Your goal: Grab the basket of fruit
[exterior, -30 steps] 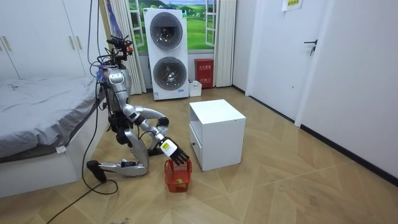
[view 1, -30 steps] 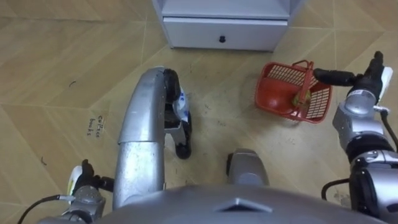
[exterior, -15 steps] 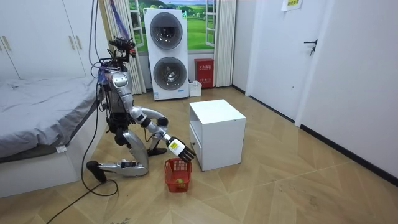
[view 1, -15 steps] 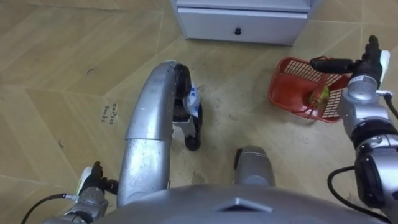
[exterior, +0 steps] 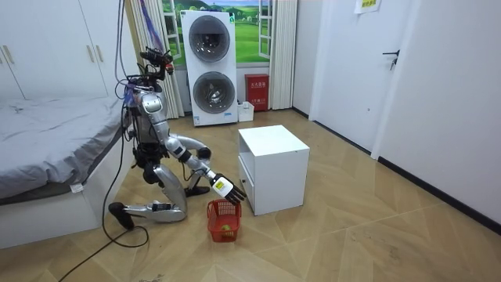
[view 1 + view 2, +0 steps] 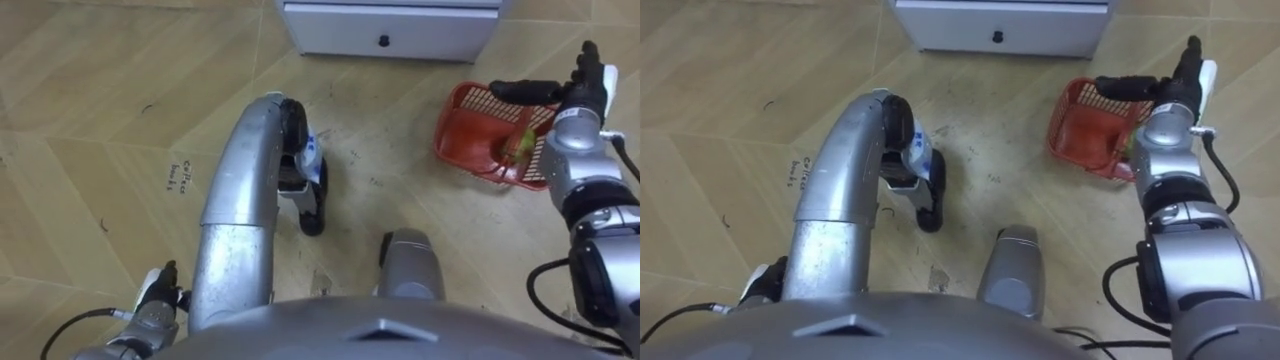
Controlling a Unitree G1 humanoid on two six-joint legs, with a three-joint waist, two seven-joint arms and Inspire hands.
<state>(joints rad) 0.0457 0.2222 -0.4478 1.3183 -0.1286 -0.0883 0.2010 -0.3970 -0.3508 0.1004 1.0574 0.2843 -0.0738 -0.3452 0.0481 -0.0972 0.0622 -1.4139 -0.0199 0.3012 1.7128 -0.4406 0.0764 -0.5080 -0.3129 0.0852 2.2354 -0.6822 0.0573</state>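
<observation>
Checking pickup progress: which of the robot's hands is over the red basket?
The right hand, open above the red basket; the left hand hangs far away, lower left.

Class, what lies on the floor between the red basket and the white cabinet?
Nothing: only bare floor separates the basket from the cabinet, as both eye views show.

Wooden floor (image 6: 90, 90) — red basket (image 6: 465, 135), white cabinet (image 6: 430, 42)

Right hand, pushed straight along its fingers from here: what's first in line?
Probably nothing near, only open floor past the white cabinet's right side. The right hand hangs open above the red basket, fingers aimed past it. Depth is unclear; it might slip by the corner.
</observation>
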